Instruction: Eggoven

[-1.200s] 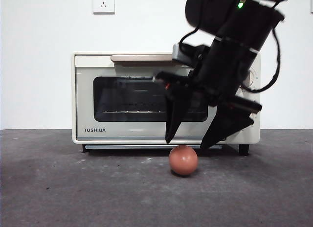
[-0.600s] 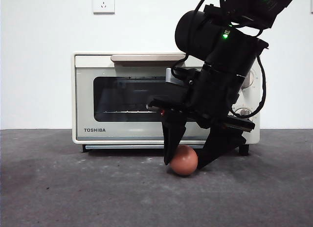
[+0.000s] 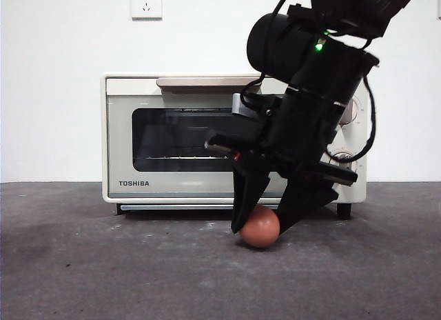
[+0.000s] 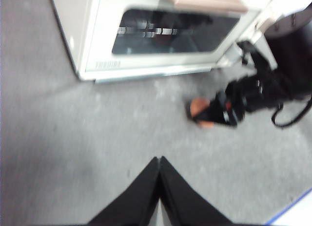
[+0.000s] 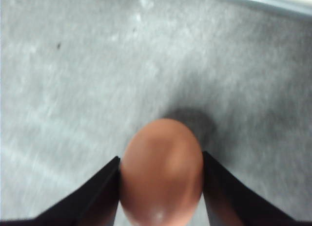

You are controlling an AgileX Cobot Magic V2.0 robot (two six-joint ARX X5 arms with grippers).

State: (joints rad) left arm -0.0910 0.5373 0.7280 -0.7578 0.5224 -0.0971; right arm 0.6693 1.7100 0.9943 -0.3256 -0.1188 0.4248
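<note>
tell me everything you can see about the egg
The egg is small, smooth and reddish-brown, with a dull sheen. It sits on the grey table, in front of the closed oven, below its right half. The right gripper has a black jaw against each side, apparently touching. It looks whole, no cracks visible.

We are seeing the egg (image 3: 260, 227) lying on the table (image 3: 103, 265) just in front of the oven (image 3: 172, 137), toward the oven's right end. The right gripper (image 3: 258, 223) is reaching down around it, one jaw on each side. The left gripper (image 4: 159, 160) is hanging well apart, nearer the table's front edge.
</note>
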